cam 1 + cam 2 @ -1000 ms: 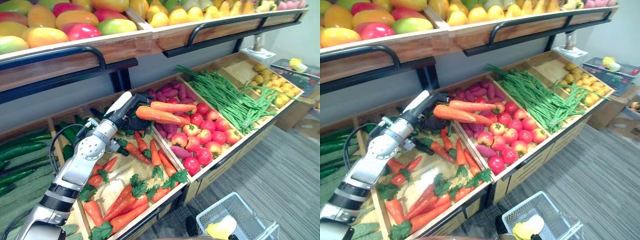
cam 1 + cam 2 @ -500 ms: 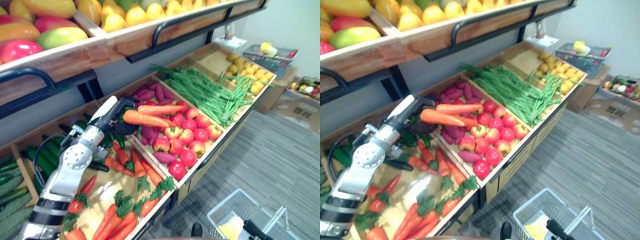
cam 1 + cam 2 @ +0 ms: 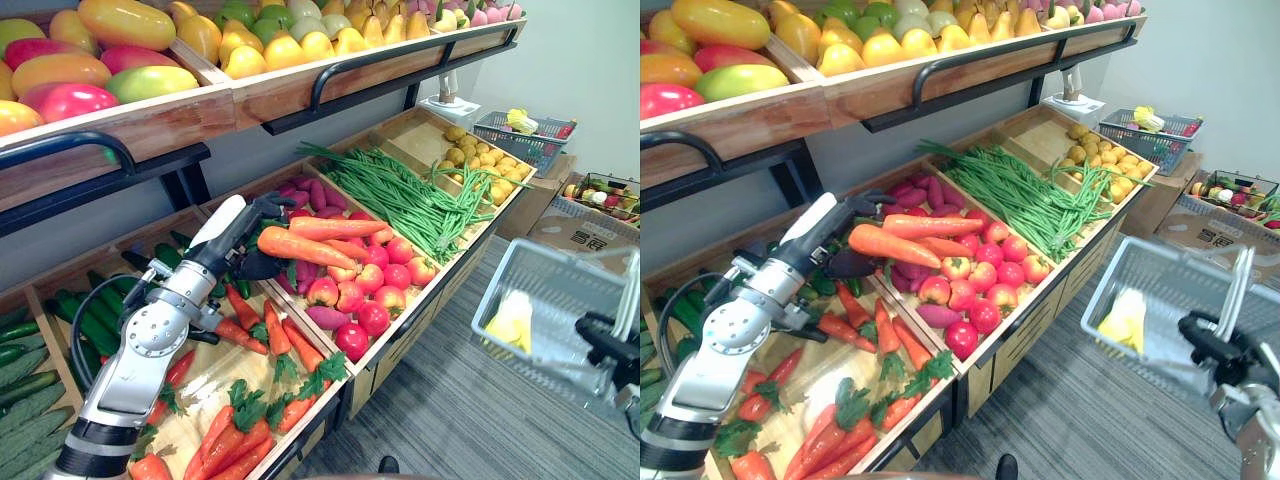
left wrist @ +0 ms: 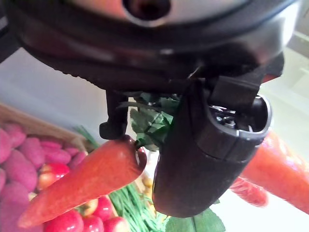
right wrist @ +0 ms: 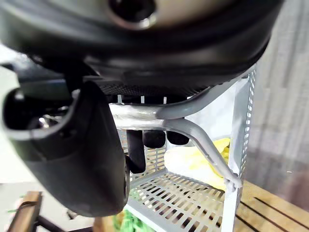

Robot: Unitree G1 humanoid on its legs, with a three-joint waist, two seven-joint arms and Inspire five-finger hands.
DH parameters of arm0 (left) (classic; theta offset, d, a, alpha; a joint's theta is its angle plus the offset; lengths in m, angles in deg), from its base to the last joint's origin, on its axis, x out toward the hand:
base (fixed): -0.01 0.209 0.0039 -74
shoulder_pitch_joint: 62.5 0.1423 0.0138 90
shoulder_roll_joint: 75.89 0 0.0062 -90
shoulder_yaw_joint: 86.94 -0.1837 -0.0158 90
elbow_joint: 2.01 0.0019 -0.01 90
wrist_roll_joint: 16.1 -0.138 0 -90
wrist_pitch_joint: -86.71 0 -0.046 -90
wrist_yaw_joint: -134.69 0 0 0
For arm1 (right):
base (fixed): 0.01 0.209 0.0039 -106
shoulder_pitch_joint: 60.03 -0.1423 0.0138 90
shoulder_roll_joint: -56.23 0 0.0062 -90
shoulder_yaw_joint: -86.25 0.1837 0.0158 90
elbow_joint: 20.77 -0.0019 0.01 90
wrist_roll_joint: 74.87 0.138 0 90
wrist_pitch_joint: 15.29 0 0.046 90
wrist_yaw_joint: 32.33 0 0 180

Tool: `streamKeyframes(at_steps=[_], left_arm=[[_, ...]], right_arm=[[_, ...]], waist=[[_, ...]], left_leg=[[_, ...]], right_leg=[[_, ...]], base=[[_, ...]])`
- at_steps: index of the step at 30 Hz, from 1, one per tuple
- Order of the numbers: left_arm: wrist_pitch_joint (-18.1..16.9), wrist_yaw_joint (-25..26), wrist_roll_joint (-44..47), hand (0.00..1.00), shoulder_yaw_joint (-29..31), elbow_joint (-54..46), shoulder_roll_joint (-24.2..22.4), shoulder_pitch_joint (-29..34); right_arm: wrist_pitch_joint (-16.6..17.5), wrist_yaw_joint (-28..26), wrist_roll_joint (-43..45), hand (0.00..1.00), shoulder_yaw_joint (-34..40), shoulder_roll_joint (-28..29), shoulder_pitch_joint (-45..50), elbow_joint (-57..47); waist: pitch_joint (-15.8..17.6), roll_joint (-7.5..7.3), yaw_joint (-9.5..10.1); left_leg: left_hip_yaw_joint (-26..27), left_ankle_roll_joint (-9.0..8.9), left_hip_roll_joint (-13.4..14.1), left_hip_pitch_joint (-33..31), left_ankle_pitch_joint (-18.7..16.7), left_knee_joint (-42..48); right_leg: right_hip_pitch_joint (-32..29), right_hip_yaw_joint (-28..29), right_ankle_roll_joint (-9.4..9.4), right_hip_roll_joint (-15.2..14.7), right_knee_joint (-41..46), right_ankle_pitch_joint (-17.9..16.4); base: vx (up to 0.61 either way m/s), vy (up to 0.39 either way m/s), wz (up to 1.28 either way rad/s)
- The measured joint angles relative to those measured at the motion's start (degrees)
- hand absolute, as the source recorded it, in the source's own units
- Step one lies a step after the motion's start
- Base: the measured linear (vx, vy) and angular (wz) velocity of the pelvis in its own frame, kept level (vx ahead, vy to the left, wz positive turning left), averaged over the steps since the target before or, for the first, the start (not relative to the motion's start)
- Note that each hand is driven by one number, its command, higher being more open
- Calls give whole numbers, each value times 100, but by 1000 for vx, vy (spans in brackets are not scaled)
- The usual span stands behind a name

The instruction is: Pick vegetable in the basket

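Note:
My left hand (image 3: 252, 238) is shut on three orange carrots (image 3: 305, 245) by their green tops, held above the edge between the carrot bin (image 3: 190, 395) and the tomato bin. In the left wrist view one carrot (image 4: 82, 181) sticks out beside the thumb (image 4: 193, 159), the other (image 4: 282, 169) two on its far side. At the right, my right hand (image 3: 1225, 365) is shut on the handle (image 5: 159, 118) of a grey wire basket (image 3: 555, 305), lifted off the floor. A yellow item (image 3: 1123, 320) lies inside the basket.
The lower shelf holds cucumbers (image 3: 30, 385), carrots, purple sweet potatoes (image 3: 320, 190), tomatoes (image 3: 375, 290), green beans (image 3: 420, 195) and small yellow fruit (image 3: 480, 155). An upper shelf (image 3: 240, 95) of mangoes and pears overhangs. Other baskets (image 3: 525, 135) and a cardboard box (image 3: 585, 235) stand at the far right on grey floor.
The camera has turned. The basket has risen from the floor to shelf height at the right, held by my right hand. The left hand keeps the carrots in about the same place.

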Motion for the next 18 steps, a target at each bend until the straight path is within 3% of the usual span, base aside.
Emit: streamKeyframes(at_steps=[7, 18], left_arm=[[-16, -30, 8, 0, -143, -19, -1, -1], [-249, 246, 186, 0, -19, -7, -4, -3]], right_arm=[[-68, -162, -48, 0, 73, -430, 0, -1028], [-425, -645, -45, 0, -149, -1282, -240, -1412]], waist=[[-88, 129, -14], [-267, 251, 81]], left_leg=[[94, -78, 144, -7, -53, 97], [125, -144, 198, 59, -6, 15]], right_leg=[[-2, -8, -56, 109, 9, -62], [-26, -63, -85, 171, 18, -49]], base=[[-40, -30, -5], [-14, 1, 0]])
